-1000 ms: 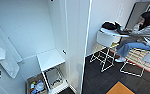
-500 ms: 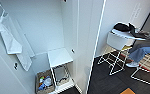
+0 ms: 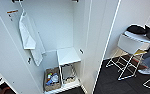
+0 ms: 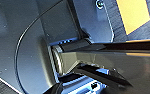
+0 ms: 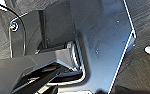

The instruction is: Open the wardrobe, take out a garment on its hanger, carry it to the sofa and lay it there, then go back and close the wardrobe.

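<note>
1. The wardrobe takes up the left and centre of the head view, its doors open and the white inside showing.
2. One door slants across the left of the frame; the other stands edge-on, right of centre.
3. A white top hangs at the upper left from a rail at the frame's top edge; the hanger under it cannot be made out.
4. Low in the centre a white shelf sits inside the wardrobe.
5. Below it, on the wardrobe floor, a basket of mixed small things stands just left of a second compartment holding more clutter.
6. At the right, well apart from the wardrobe, a white stool on wire legs stands on dark carpet.
7. A white table at the upper right carries a black bundle; whether that is the garment cannot be told.
8. A person's leg and shoe show at the right edge.
9. Each wrist view shows that arm's own dark plate and jointed bar close up, over dark floor; the left one also catches a yellow patch at its upper right.
10. The arms' pose cannot be read, and whether either set of fingers is wide or closed cannot be told.
</note>
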